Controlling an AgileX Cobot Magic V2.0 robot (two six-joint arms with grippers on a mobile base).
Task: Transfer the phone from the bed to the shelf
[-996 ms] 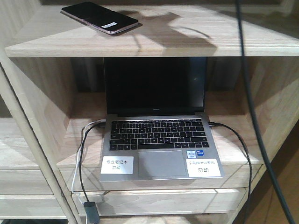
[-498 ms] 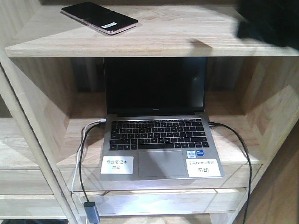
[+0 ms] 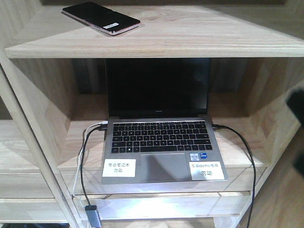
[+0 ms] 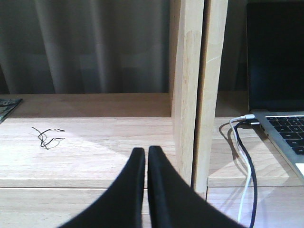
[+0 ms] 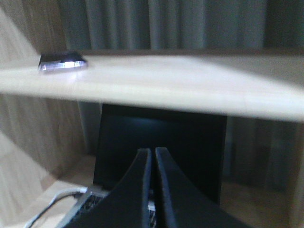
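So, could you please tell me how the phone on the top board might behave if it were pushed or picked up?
The phone is a thin glossy slab, so it would probably slide easily on the smooth shelf. Lying flat, it should not roll or tip. Its low edges likely offer little grip.

The shelf (image 3: 199, 38) in front of me is pale oak, thick planks and upright panels. On its top board the phone (image 3: 101, 18) lies flat, above and to the left of the laptop (image 3: 161, 142). The laptop stands open on the board below, its front edge overhanging that board, with cables (image 3: 83, 166) running off both sides. Left of the laptop, past an upright, a thin dark wire scrap (image 4: 46, 136) lies on the neighbouring board.
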